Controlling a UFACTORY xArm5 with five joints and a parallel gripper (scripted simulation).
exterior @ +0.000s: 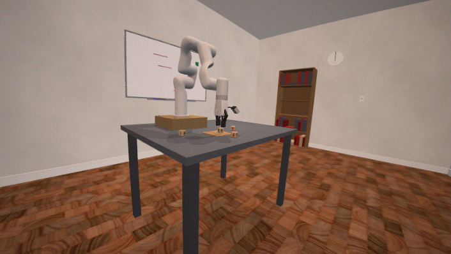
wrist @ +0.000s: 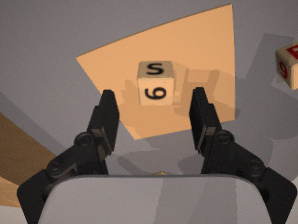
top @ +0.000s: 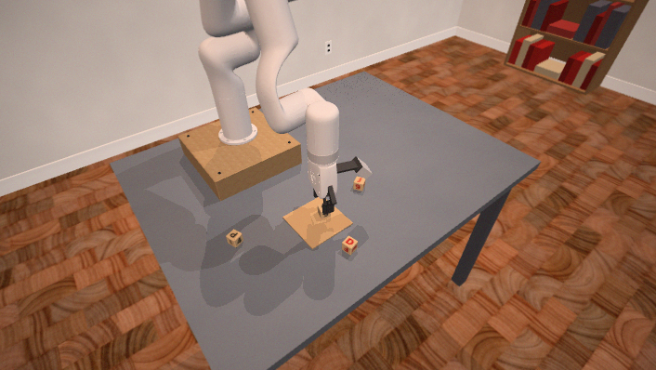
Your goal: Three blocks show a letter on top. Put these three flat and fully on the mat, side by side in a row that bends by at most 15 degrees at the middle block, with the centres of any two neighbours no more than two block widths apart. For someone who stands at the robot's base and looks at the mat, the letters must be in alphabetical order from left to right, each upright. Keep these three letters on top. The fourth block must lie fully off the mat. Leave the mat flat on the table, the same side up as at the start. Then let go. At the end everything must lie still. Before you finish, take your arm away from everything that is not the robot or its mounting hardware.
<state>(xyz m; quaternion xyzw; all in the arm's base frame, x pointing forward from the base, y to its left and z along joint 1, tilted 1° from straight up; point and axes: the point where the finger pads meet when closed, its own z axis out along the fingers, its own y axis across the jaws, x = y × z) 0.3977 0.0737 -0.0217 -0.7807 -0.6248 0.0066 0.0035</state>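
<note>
A block (exterior: 220,130) (wrist: 156,84) with a black 9 or 6 on top and a black S on its side sits on the tan mat (top: 302,228) (wrist: 210,40). My gripper (top: 321,206) (exterior: 221,125) (wrist: 153,101) is open above it, fingers apart to either side; a finger mostly hides it in the top view. The block with a red D on top (top: 349,244) (exterior: 234,134) (wrist: 289,65) lies off the mat, past its right corner. A block with a red J on top (top: 359,183) (exterior: 232,127) lies off behind the mat. A fourth block (top: 234,238) (exterior: 182,133) lies off to the left; its black top mark is unclear.
The arm's wooden base box (top: 260,172) (exterior: 181,122) stands on the grey table (top: 418,153) (exterior: 150,140) behind and left of the mat. The wrist camera (top: 363,167) sticks out from the arm above the J block. The arm's shadows fall over the mat and table.
</note>
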